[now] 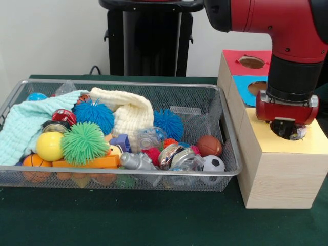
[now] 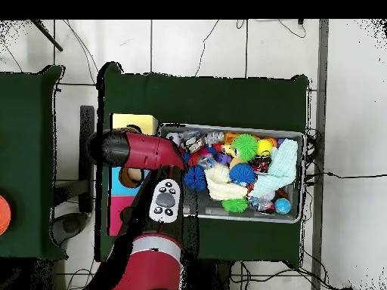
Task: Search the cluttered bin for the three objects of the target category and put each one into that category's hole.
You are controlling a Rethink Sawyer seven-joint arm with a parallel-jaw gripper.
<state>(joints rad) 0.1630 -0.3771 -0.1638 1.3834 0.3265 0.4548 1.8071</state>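
Green-cloth desk [image 1: 128,215] in front, carrying silver wire-mesh bin [image 1: 123,179] heaped with toys: fuzzy green ball [image 1: 83,142], two fuzzy blue balls [image 1: 94,115], yellow ball [image 1: 49,146], small soccer ball [image 1: 213,163], cream and mint cloths. Alongside, tall wooden box [image 1: 279,177] with yellow, blue and red tops. Red arm's hand [image 1: 287,129] sunk in yellow hole, likely about to drop a crinkly clear item [image 1: 299,133]. Cannot tell whether hand is spread or pinching; item only partly visible, category unclear.

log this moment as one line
arm: over wooden box | claw: at yellow hole, state unclear | mesh bin: full of toys
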